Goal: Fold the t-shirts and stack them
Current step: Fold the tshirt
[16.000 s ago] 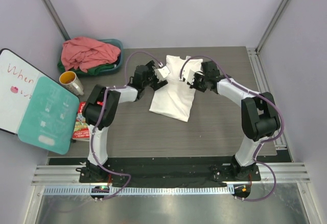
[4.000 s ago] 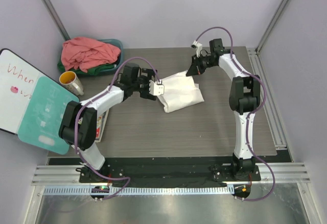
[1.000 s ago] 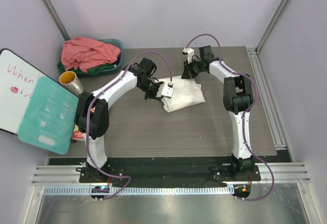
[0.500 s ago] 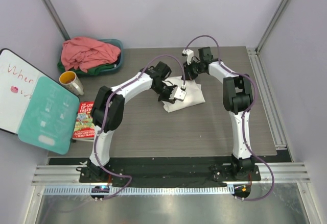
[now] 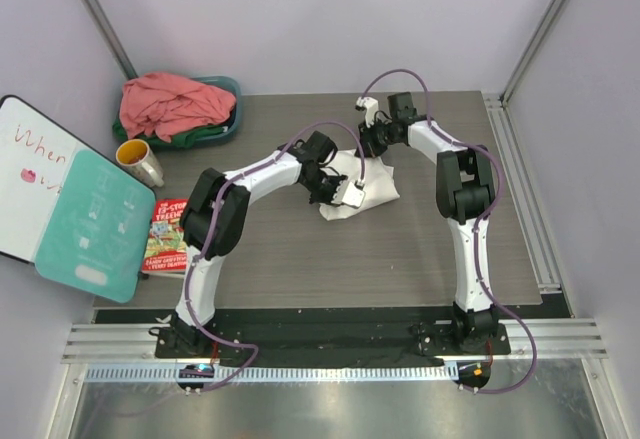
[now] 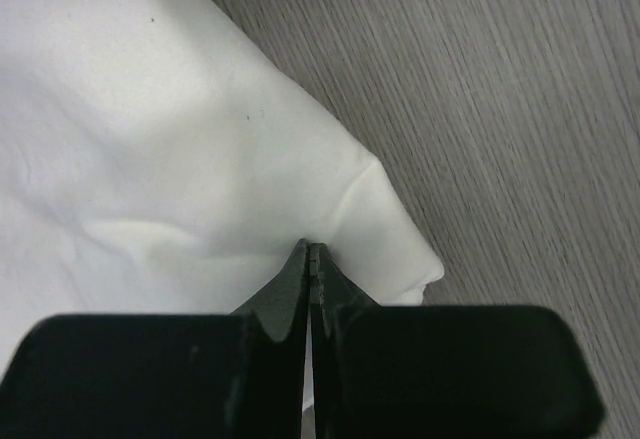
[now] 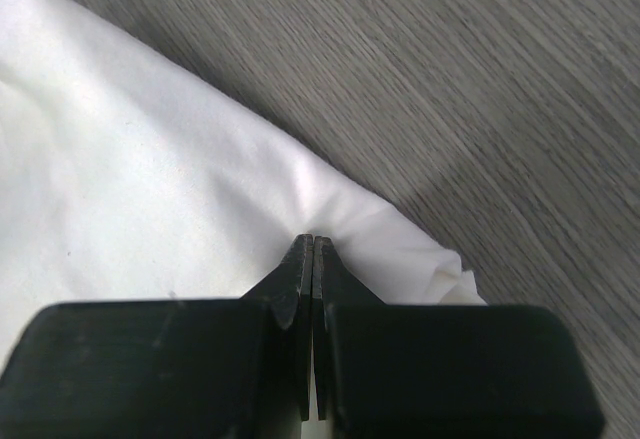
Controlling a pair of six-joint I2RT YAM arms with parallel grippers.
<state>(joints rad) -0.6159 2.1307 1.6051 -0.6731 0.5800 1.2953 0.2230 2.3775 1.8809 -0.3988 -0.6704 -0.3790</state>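
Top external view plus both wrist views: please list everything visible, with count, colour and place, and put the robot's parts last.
white t-shirt: 1, white, partly folded, middle of the table
salmon-pink t-shirt: 1, pink, heaped in the basin
dark green t-shirt: 1, dark green, under the pink one
basin: 1, teal, far left corner
cup: 1, pale with yellow inside, near the basin
book: 1, red cover, left table edge
whiteboard: 1, white with red writing, far left
teal board: 1, lying over the whiteboard
table: 1, grey-brown woodgrain
left gripper: 1, black, shut on the white t-shirt's near fold
right gripper: 1, black, shut on its far edge
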